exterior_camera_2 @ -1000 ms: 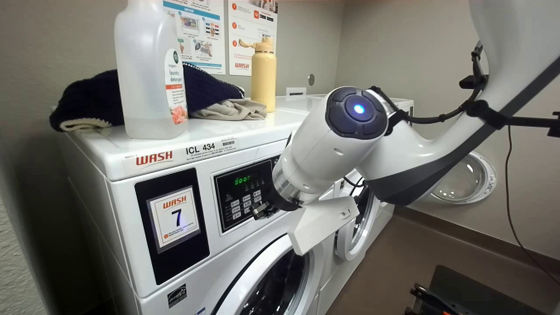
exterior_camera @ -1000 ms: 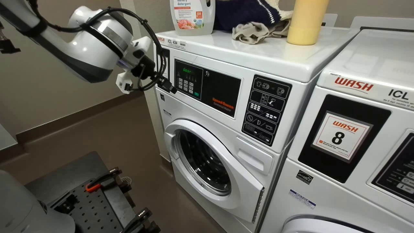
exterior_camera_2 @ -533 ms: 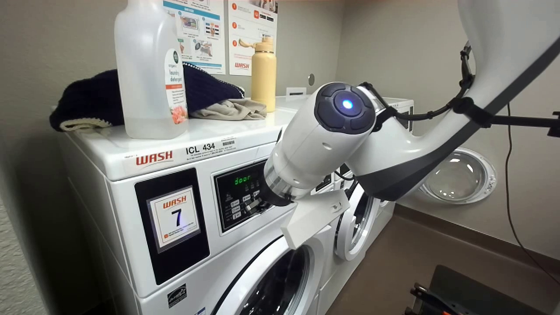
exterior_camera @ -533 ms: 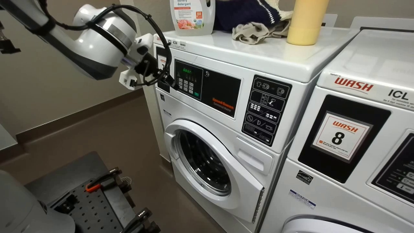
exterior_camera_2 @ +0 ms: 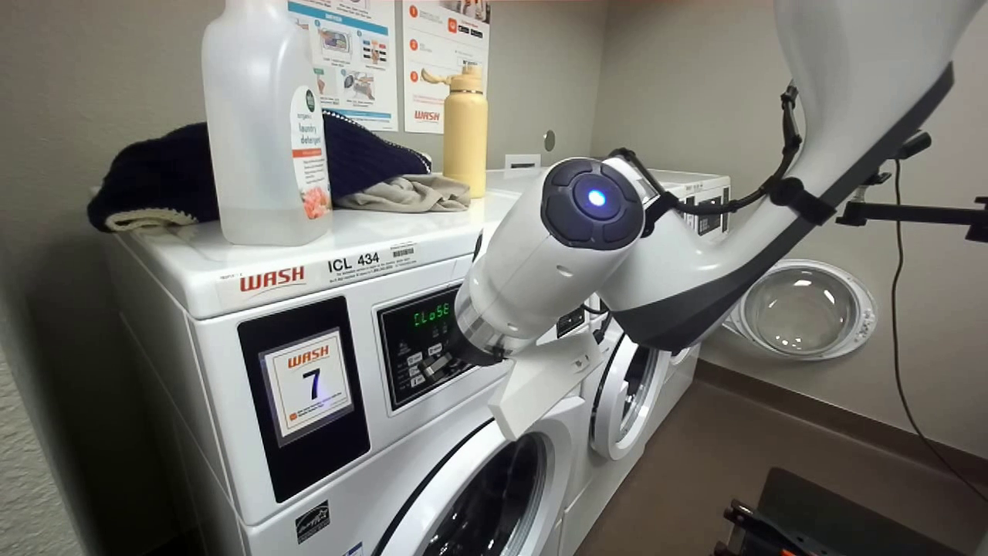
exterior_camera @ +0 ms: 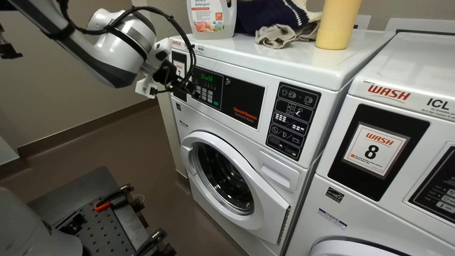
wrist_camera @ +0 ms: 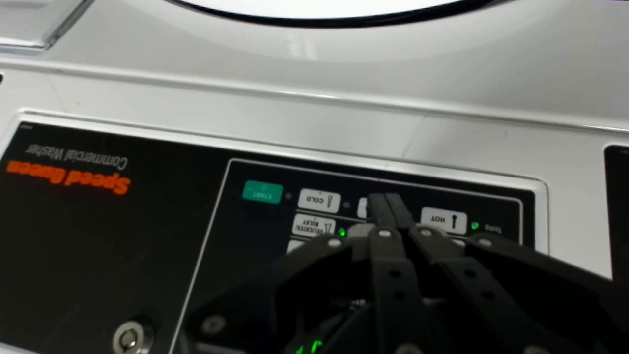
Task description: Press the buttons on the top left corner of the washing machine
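At the buttons, high on the front of the washer, I am holding my hand with its 2 fingers pressed together, pointing at the panel. Between COLD and HOT, 1 white button is peeking out from behind my fingertips, most of it hidden; whether I am touching it, I am failing to make out. On HOT's side of my fingers, a green light is glowing just beyond HOT. On the opposite side, past COLD, green START is sitting farther from my fingertips. Above my fingertips, the display is reading CLOSE in green in both exterior views. Beside my hand, a card marked 7 is showing on the washer's front, just beside the panel. Below my hand, the round door is filling much of that front. Higher than my hand, on the washer's top, the detergent is standing upright; dark cloth and beige cloth are lying bunched near it, and a yellow bottle is standing just past the beige cloth. Behind my hand, my white arm is reaching in. Well apart from my hand, machine 8 is standing right beside the washer.
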Available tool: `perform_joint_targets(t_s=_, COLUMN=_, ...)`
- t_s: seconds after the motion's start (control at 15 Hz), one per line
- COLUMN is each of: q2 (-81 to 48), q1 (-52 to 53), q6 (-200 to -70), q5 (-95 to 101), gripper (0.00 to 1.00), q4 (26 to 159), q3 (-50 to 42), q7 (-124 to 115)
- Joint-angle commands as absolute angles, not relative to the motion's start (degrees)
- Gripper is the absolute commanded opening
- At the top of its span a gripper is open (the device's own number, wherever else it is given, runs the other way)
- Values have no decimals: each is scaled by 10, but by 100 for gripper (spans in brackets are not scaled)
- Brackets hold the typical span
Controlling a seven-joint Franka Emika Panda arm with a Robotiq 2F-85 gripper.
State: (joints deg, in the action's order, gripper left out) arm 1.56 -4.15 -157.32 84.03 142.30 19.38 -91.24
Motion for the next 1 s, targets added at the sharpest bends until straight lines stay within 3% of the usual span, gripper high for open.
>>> perform_joint_targets(t_s=0.0, q2=-17, q1=-50, q6=-1558, q5=893, gripper=0, q4=1393, q3=186, q7=-904)
perform_joint_targets(t_s=0.47, q2=-60, q1=-55, q6=-1554, q5=1020, gripper=0, q4=1363, q3=174, q7=-935)
perform_joint_targets(t_s=0.93, q2=-54, q1=-51, q6=-1581, q5=1003, gripper=0, q4=1360, q3=179, q7=-934)
